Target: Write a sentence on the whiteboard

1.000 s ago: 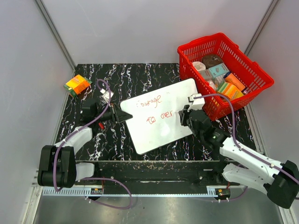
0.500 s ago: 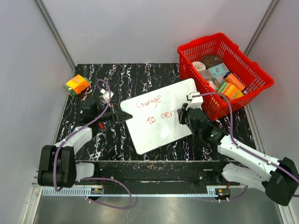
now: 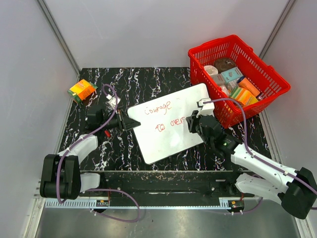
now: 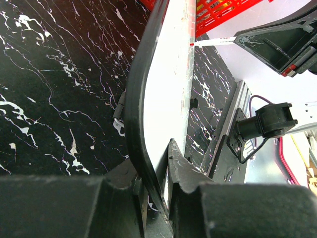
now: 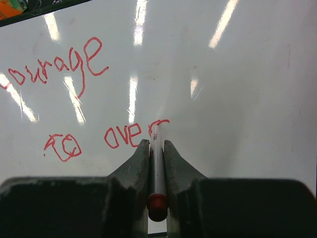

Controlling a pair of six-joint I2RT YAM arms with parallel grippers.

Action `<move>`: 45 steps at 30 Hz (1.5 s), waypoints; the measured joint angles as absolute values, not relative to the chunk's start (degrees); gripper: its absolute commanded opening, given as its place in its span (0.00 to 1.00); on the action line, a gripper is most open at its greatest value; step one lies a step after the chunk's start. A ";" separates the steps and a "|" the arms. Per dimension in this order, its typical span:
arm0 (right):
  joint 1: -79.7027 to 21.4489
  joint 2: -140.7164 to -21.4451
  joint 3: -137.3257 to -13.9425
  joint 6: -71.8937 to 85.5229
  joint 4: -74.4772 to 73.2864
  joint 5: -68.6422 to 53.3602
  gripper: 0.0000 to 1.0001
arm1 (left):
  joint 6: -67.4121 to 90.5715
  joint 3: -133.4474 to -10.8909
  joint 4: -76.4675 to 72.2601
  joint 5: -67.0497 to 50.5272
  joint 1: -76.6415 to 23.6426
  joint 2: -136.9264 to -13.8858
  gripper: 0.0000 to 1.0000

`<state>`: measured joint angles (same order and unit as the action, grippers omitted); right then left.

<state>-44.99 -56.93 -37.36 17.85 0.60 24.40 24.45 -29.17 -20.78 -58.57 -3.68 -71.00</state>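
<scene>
Right wrist view shows jaws pinching a marker (image 5: 157, 163) on the whiteboard (image 5: 237, 99).

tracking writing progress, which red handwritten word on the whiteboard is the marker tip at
The lower-line word "over": the tip of the thin white red-ended marker sits at its last letter, whereas "courage" and "to" lie further left.
</scene>
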 measured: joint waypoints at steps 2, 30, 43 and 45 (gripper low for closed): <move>-44.99 -56.84 -37.36 18.00 0.47 24.23 0.00 | 24.43 -29.17 -20.78 -58.54 -3.73 -71.00 0.00; -44.97 -53.84 -36.38 18.33 -2.98 27.31 0.00 | 24.43 -29.17 -21.02 -58.41 -3.84 -71.37 0.00; -44.07 -55.33 -38.26 17.15 -1.58 29.36 0.00 | 24.43 -29.17 -21.04 -58.22 -4.05 -71.37 0.00; -43.81 -55.79 -38.26 17.15 -1.37 29.36 0.00 | 24.43 -29.17 -21.04 -58.22 -4.05 -71.37 0.00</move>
<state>-43.81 -55.79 -38.26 17.15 -1.37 29.36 24.43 -29.17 -21.04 -58.22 -4.05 -71.37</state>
